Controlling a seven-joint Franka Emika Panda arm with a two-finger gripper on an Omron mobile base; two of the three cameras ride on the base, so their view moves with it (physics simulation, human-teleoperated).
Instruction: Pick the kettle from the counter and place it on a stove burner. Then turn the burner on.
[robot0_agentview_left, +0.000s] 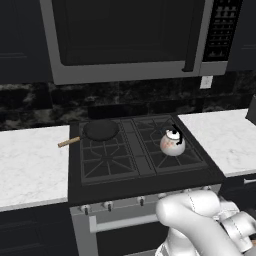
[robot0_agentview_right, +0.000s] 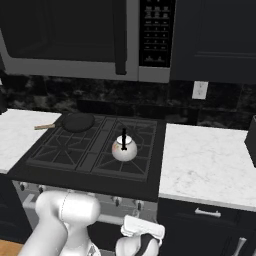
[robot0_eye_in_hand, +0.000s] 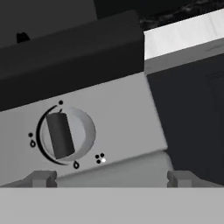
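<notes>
Knob time, and it's easy to grab the wrong one

My gripper (robot0_eye_in_hand: 112, 178) sits open, holding nothing, knob (robot0_eye_in_hand: 65, 134) at 8 o'clock; off-centre fingers could slip. Farther back, kettle (robot0_agentview_left: 172, 143) sits on the stove burner (robot0_agentview_left: 170, 145), counter (robot0_agentview_left: 227, 137) at 3 o'clock.

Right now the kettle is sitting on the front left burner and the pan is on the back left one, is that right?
Not quite. The kettle sits on the front right stove burner, as the left base view shows. The pan is indeed on the back left one.
</notes>
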